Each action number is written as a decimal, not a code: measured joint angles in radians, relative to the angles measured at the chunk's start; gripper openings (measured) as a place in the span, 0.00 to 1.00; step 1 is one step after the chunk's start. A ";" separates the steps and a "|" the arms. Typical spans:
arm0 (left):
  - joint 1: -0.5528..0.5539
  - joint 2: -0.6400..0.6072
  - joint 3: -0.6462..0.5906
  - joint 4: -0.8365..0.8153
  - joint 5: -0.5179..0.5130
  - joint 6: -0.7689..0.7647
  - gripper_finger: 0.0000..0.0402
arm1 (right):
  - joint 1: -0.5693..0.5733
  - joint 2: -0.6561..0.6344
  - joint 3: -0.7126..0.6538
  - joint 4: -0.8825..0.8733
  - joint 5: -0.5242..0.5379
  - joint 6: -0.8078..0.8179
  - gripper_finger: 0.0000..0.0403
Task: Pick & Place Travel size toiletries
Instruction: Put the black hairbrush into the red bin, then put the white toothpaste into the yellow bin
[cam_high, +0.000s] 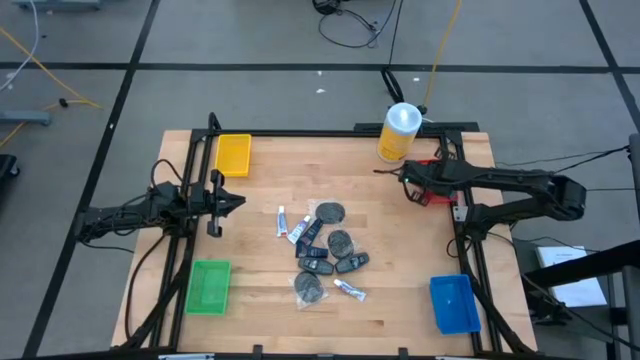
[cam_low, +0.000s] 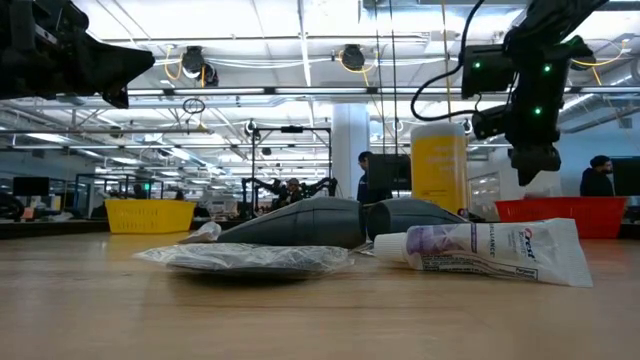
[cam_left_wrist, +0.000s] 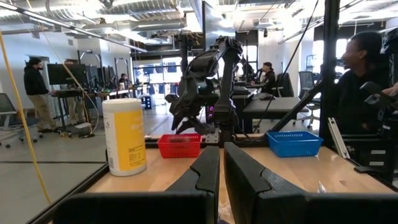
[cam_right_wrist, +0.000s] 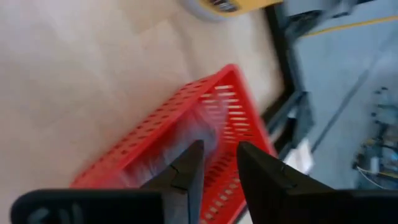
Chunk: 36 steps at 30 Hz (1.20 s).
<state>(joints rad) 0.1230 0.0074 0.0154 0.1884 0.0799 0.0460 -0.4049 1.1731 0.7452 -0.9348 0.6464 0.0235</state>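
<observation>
1. The worktop (cam_high: 260, 320) is light wood with a black frame around its edges.
2. It stands on a grey floor (cam_high: 250, 90) with dark lines, and cables lie on the floor past the far edge.
3. The low view looks into a big room with bright ceiling lights, desks and people far off.
4. The travel size toiletries (cam_high: 322, 250) lie in a loose heap near the middle of the worktop: white tubes, dark round discs in clear wrap and small black packs.
5. In the low view a white tube (cam_low: 485, 248) lies close in front, beside a wrapped disc (cam_low: 245, 257).
6. A yellow tray (cam_high: 233, 154) sits at the far left corner, a green tray (cam_high: 209, 286) at the near left, and a blue tray (cam_high: 454, 303) at the near right.
7. A red tray (cam_high: 432, 192) sits at the right edge, near a big yellow canister (cam_high: 398, 132) at the far edge.
8. The right gripper (cam_right_wrist: 216, 163) hangs over the red tray, and its fingers (cam_right_wrist: 186, 168) stand a little apart with nothing between them.
9. Something pale and blurry lies in the red tray under them; I cannot tell what it is.
10. The left gripper (cam_high: 237, 202) waits at the left edge, between the yellow and green trays, with its fingers (cam_left_wrist: 252, 180) clenched on nothing.
11. Bare wood lies open between the heap and all four trays.
</observation>
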 joint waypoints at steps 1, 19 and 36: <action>0.000 0.000 0.000 0.000 0.000 0.000 0.06 | 0.000 0.001 0.000 0.001 -0.027 -0.010 0.25; 0.000 0.000 0.000 0.060 0.000 -0.023 0.06 | 0.129 0.009 0.128 0.212 -0.274 0.197 0.40; -0.095 0.457 0.076 0.106 -0.326 -0.240 0.06 | 0.709 0.453 -0.024 1.292 -0.052 0.070 0.24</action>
<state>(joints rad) 0.0285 0.4640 0.0911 0.2945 -0.2458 -0.1945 0.3036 1.6256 0.7208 0.3576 0.5941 0.0937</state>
